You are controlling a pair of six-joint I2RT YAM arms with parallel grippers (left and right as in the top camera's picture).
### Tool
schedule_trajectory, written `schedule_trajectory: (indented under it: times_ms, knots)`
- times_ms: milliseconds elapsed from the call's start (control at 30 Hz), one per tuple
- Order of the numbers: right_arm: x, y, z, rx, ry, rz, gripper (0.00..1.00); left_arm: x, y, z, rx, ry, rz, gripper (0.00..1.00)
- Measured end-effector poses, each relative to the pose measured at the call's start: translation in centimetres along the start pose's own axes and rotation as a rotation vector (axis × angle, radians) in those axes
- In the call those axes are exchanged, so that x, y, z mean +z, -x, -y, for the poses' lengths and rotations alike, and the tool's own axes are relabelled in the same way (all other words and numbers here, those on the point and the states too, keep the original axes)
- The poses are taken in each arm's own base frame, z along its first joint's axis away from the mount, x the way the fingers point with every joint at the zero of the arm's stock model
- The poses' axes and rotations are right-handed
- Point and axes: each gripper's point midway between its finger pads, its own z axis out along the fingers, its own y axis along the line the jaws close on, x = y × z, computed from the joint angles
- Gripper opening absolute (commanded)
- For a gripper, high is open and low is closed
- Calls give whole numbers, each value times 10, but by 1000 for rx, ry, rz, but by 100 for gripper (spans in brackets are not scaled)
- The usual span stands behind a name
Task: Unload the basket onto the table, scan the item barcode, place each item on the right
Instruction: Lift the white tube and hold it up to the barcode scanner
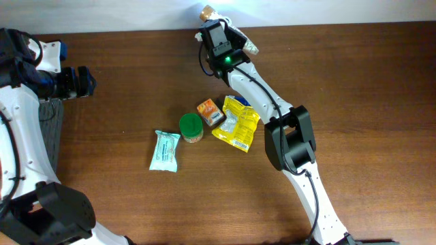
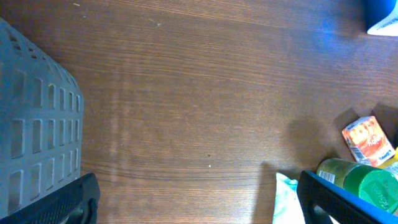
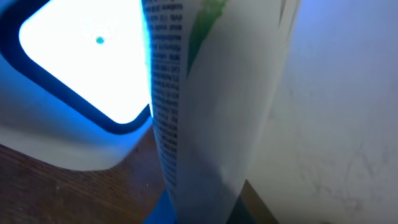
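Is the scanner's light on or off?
On. In the right wrist view the scanner glows bright white with a blue edge, right beside the white packet.

I saw the overhead view evenly lit and sharp, while in the right wrist view the scanner window (image 3: 74,62) blew out white at upper left and the close packet (image 3: 217,112) was blurred, blue-tinged.

Open tabletop (image 1: 122,82) right, packets (image 1: 235,126) clustered centre
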Motion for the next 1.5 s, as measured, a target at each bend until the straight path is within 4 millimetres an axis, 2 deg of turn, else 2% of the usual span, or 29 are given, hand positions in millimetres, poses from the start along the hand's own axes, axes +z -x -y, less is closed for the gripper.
schedule_trajectory:
  times_ms: [500,733,800,867,933,1033,1133,1200,1267,1300,1400,1500]
  knots:
    - [0,-2,1,21,-8,-12,4,0,0,0,0,0,0,99]
    - [-4,-14,-26,64,154,-27,4,0,0,0,0,0,0,99]
    - [-18,-16,-21,91,218,-29,4,0,0,0,0,0,0,99]
    - [-38,-16,-4,146,272,-16,4,0,0,0,0,0,0,99]
    - [-74,-15,30,250,345,12,4,0,0,0,0,0,0,99]
    - [-144,-25,95,482,453,55,4,0,0,0,0,0,0,99]
    - [-189,-58,134,643,543,20,4,0,0,0,0,0,0,99]
    - [-198,-93,142,722,600,-75,4,0,0,0,0,0,0,99]
    - [-189,-133,136,770,649,-220,4,0,0,0,0,0,0,99]
    - [-175,-164,126,806,676,-337,4,0,0,0,0,0,0,99]
    - [-151,-207,110,865,702,-490,4,0,0,0,0,0,0,99]
    - [-127,-264,89,940,714,-663,4,0,0,0,0,0,0,99]
